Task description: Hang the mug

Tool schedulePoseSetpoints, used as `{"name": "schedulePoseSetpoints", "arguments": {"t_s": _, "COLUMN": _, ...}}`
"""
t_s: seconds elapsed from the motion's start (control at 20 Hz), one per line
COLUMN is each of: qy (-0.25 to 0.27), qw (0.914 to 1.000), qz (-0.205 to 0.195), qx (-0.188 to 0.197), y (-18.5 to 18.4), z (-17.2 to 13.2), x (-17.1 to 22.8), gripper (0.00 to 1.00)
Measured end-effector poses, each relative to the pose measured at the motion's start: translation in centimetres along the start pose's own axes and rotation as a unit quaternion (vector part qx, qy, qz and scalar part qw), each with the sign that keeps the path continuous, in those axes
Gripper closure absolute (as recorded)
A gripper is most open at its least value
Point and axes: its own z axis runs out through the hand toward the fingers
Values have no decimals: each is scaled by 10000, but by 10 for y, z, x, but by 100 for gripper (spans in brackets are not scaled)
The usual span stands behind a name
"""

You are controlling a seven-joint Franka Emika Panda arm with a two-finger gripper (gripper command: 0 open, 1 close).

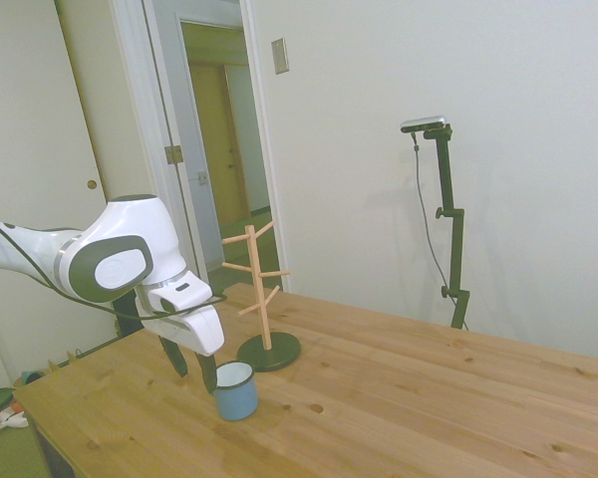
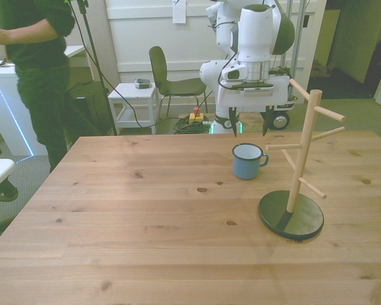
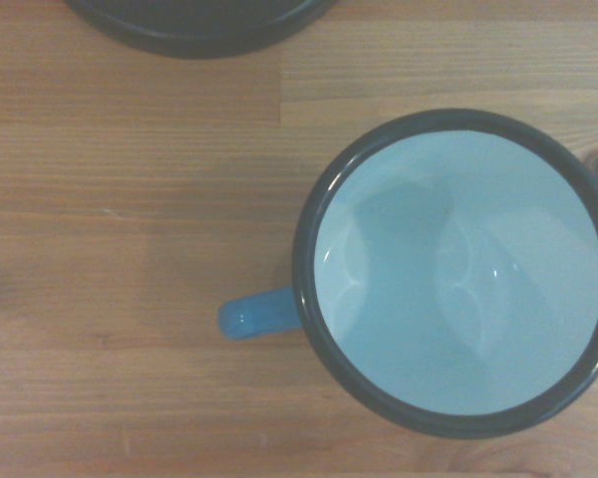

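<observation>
I have the gripper point(image 2: 248, 127) hanging by the mug point(image 2: 247, 161), fingers spread wide and holding nothing. The mug stands upright on the surface point(image 2: 146, 210), just beside the rack point(image 2: 296, 175), and its handle point(image 2: 262, 159) points toward the rack's base point(image 2: 291, 215) on the front view's right. In the wrist view the mug's open mouth sits in the right half of the frame, with the handle stub point(image 3: 254, 316) sticking out to one side and the dark edge of the base across one border.

From the side view the fingertips look about level with the rim point(image 1: 233, 375), possibly just behind it, though I can't tell the fore-aft offset well from that angle.

What worries me from here:
- If I come down off-centre, one finger lands on the rim instead of straddling the wall, and the mug tips or skids across the surface.
- Enamel is slick. A grip on the thin wall may slip once I tilt the mug to present the handle.
- The handle opening is small and the pegs point(image 2: 329, 115) are angled upward, so a small misalignment would knock the peg rather than thread it, and could rock the rack.
- The mug sits close to the base, so a sideways nudge could push it against the rack.

A person point(image 2: 35, 70) stands off the front view's left, well apart from the work.
</observation>
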Motion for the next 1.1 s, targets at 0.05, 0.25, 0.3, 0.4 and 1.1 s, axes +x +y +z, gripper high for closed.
{"name": "schedulePoseSetpoints", "arguments": {"t_s": 0.05, "qy": -5, "qw": 10000, "qz": 0, "qx": 3, "y": 0, "z": 0, "x": 0, "gripper": 0}}
{"name": "schedulePoseSetpoints", "arguments": {"t_s": 0.25, "qy": 10, "qw": 10000, "qz": -38, "qx": 59, "y": 1, "z": -4, "x": 5, "gripper": 0}}
{"name": "schedulePoseSetpoints", "arguments": {"t_s": 0.3, "qy": 30, "qw": 10000, "qz": -42, "qx": 63, "y": 1, "z": -6, "x": 7, "gripper": 0}}
{"name": "schedulePoseSetpoints", "arguments": {"t_s": 0.4, "qy": 51, "qw": 10000, "qz": -62, "qx": 41, "y": 6, "z": -7, "x": 13, "gripper": 0}}
{"name": "schedulePoseSetpoints", "arguments": {"t_s": 1.1, "qy": 139, "qw": 9997, "qz": -172, "qx": 124, "y": 19, "z": 1, "x": 80, "gripper": 0}}
